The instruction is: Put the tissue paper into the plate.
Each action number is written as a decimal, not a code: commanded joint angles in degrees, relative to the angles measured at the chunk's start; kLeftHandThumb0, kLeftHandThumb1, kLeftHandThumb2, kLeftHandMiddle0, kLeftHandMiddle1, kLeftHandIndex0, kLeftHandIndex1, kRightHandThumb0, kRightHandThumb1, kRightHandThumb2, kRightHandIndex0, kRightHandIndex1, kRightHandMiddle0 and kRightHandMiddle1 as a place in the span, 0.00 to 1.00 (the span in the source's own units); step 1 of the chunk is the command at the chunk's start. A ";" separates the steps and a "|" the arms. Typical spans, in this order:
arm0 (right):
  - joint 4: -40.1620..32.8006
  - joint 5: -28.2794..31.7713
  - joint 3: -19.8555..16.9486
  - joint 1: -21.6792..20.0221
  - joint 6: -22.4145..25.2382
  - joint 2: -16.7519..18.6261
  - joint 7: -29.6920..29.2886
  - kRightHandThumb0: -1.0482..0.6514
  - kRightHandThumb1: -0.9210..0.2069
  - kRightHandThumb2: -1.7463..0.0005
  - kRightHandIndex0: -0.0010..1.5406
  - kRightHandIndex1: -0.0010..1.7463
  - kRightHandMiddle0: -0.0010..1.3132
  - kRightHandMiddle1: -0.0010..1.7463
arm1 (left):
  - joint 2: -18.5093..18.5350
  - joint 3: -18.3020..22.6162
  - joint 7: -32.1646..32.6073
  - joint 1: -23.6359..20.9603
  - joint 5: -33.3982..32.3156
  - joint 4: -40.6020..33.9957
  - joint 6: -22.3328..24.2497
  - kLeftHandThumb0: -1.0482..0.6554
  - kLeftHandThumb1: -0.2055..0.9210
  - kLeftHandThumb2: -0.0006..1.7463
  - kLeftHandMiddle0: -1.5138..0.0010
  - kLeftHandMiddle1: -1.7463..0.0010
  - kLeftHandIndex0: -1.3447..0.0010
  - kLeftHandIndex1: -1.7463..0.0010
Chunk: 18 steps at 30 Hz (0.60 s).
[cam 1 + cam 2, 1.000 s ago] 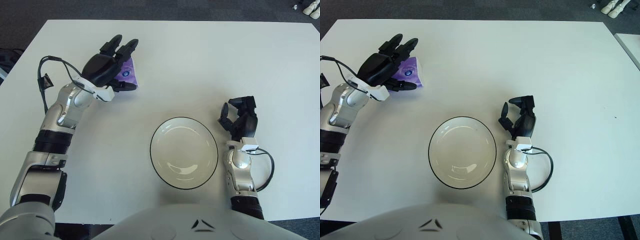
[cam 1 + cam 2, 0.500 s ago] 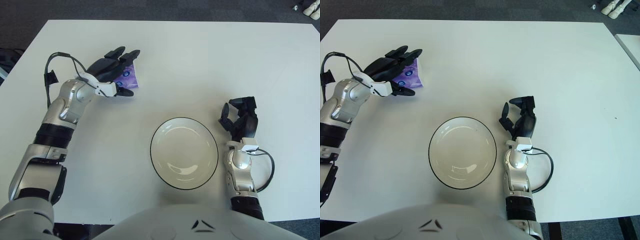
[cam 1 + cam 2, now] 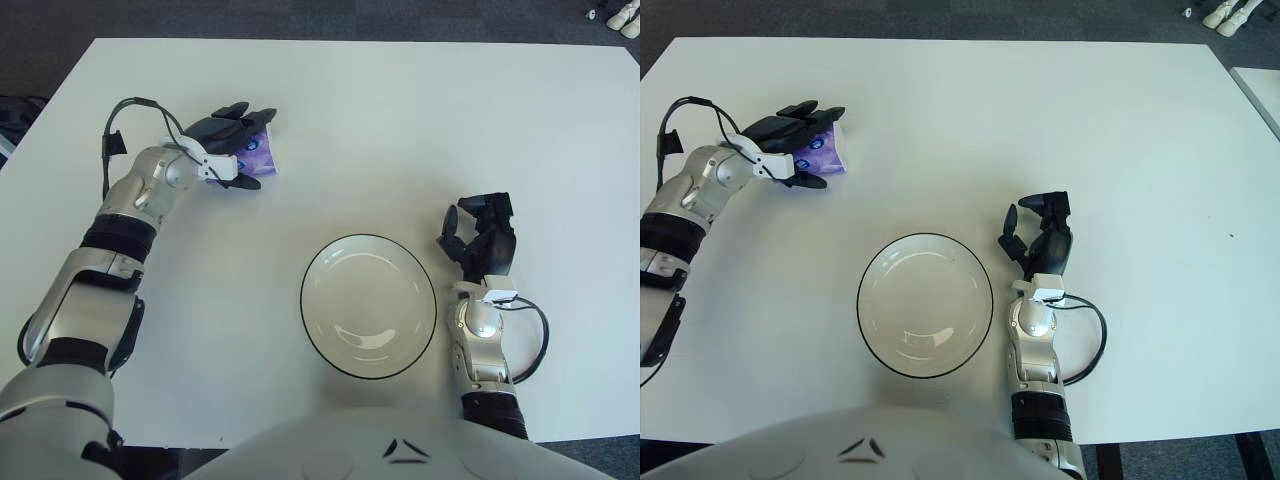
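A purple tissue pack point(image 3: 256, 157) lies on the white table at the far left. My left hand point(image 3: 233, 148) lies low over it, fingers above the pack and thumb at its near edge, closing around it; the pack rests on the table. It also shows in the right eye view point(image 3: 823, 153). The white plate point(image 3: 368, 304) with a dark rim stands empty at the near centre. My right hand point(image 3: 480, 238) stays parked upright to the right of the plate, fingers relaxed, holding nothing.
The white table point(image 3: 420, 120) reaches to dark carpet at the far edge. A cable point(image 3: 533, 345) loops by my right wrist, another point(image 3: 125, 110) by my left forearm. White objects point(image 3: 625, 18) lie on the floor at the far right.
My left hand has lowered and flattened onto the tissue pack, the wrist dropping toward the table. The pack, the plate and my right hand have not moved.
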 commanded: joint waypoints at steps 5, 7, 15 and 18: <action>6.00 0.07 -0.16 4.78 1.09 0.63 0.33 0.39 0.21 0.51 0.39 0.76 0.26 1.00 | -2.31 -3.30 0.09 -6.25 0.42 14.70 -1.54 0.01 0.62 0.36 1.00 1.00 1.00 1.00; 5.80 0.08 -0.20 4.89 1.36 0.69 0.25 0.39 0.21 0.51 0.39 0.76 0.26 1.00 | -2.88 -3.89 0.47 -7.36 0.51 17.19 -1.44 0.02 0.60 0.36 1.00 1.00 1.00 1.00; 5.32 -0.35 -0.24 5.19 1.51 0.90 -0.35 0.39 0.23 0.49 0.40 0.77 0.27 1.00 | -4.47 -5.13 1.77 -9.81 -0.26 23.50 -1.71 0.06 0.54 0.40 1.00 1.00 1.00 1.00; 5.00 -0.46 -0.16 5.38 1.59 0.96 -0.46 0.39 0.24 0.48 0.40 0.77 0.27 1.00 | -5.02 -4.79 1.18 -10.06 -1.50 24.89 -2.24 0.08 0.51 0.43 1.00 1.00 1.00 1.00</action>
